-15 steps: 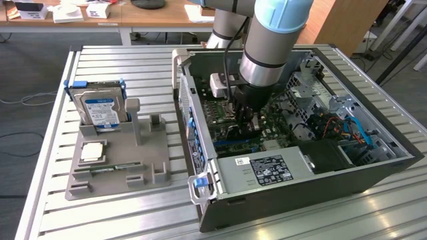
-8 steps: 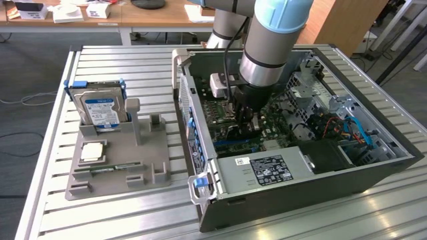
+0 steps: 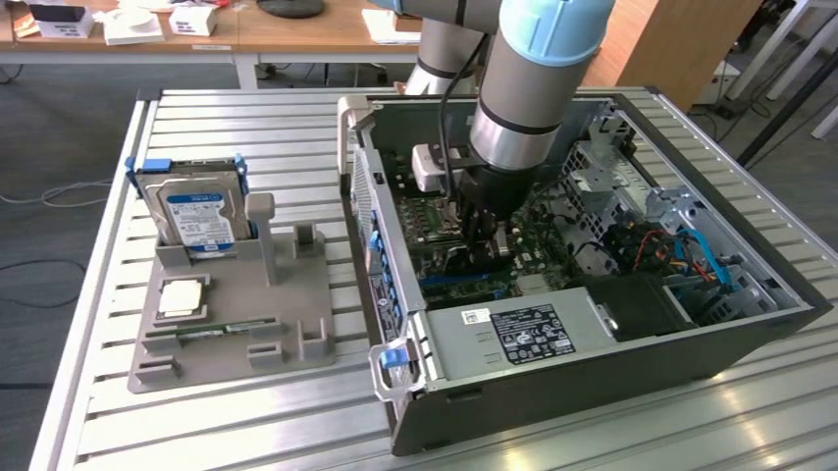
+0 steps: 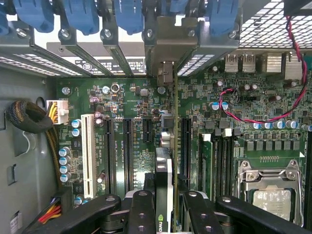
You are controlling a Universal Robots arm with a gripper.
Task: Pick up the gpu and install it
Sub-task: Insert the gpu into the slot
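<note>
Looking down from the exterior view, we see a robot arm reaching into an open computer case (image 3: 576,324) that lies on its side on a slatted metal counter (image 3: 196,432), right of the frame's centre. The end effector (image 3: 482,231) sits low inside the case, just above the motherboard (image 3: 452,216).

From the wrist view, we see the end effector (image 4: 165,204) with its dark fingers (image 4: 141,212) closed narrowly on the gpu (image 4: 164,170), a thin card seen edge-on (a small logo shows on its near edge). The card stands upright over the green motherboard (image 4: 141,97), running from the fingers toward the rear slot openings. Its pale metal bracket (image 4: 168,48) stands in line with those openings, beneath a row of blue clips (image 4: 127,14). Whether the card is fully seated in its slot, we cannot tell.

At left of centre in the exterior view, a grey holder (image 3: 235,324) stands on the counter beside the case, carrying a hard drive (image 3: 199,216) upright, a flat silver chip (image 3: 180,299) and a narrow memory stick (image 3: 216,332).
</note>
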